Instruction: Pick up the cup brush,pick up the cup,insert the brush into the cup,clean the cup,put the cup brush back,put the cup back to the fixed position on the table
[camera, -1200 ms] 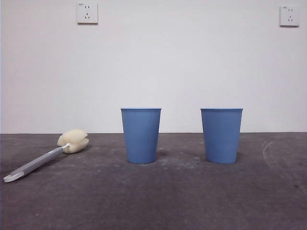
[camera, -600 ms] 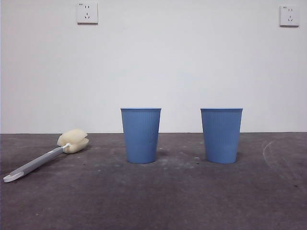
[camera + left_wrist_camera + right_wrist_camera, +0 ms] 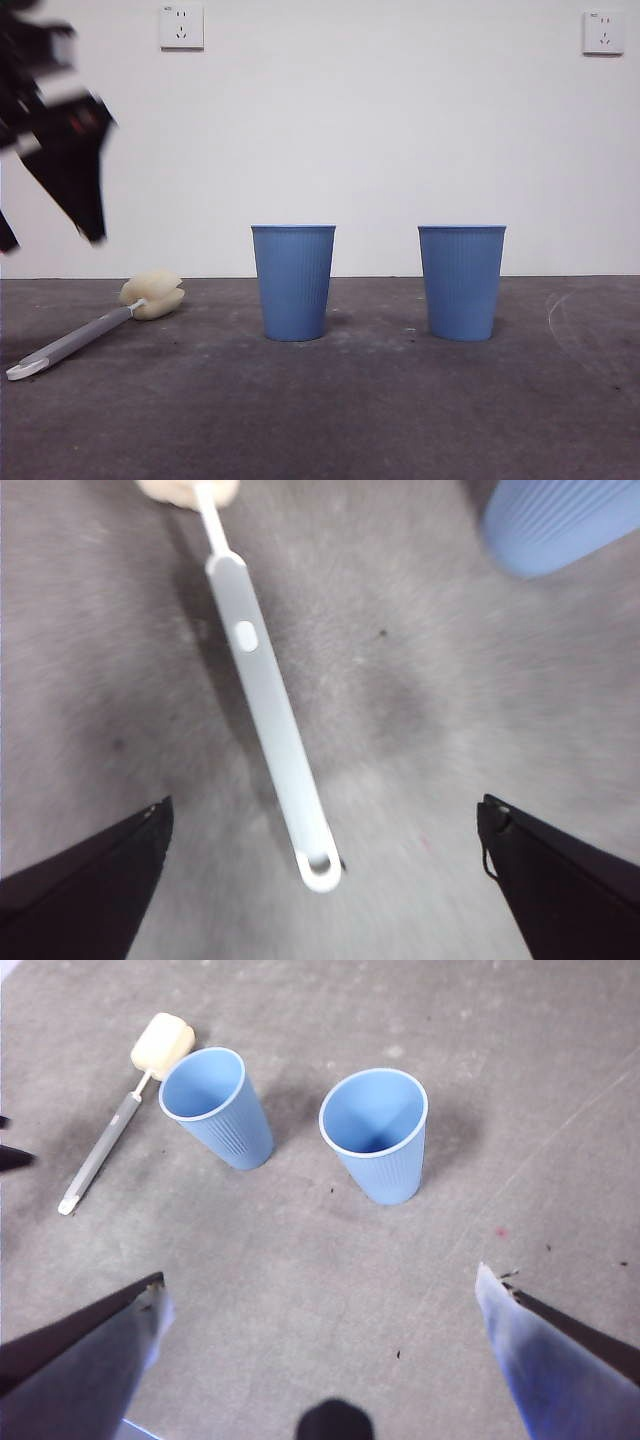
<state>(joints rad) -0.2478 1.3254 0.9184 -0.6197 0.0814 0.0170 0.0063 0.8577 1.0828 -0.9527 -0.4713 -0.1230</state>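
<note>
From the front, my left hand (image 3: 60, 170) hangs above the cup brush (image 3: 90, 332), which lies flat on the surface (image 3: 350, 420) beside two blue cups.

At my left wrist, jaws spread wide and empty, the grey handle (image 3: 270, 730) between them — I should drop straight and close at mid-handle.

My right hand (image 3: 320, 1360) waits open, holding nothing, well back from the nearer cup (image 3: 378, 1135).

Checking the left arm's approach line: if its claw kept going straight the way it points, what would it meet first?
Probably the long slim grey handle of the cup brush, lying on the dark grey table between the open left claw jaws; depth is unclear.
</note>
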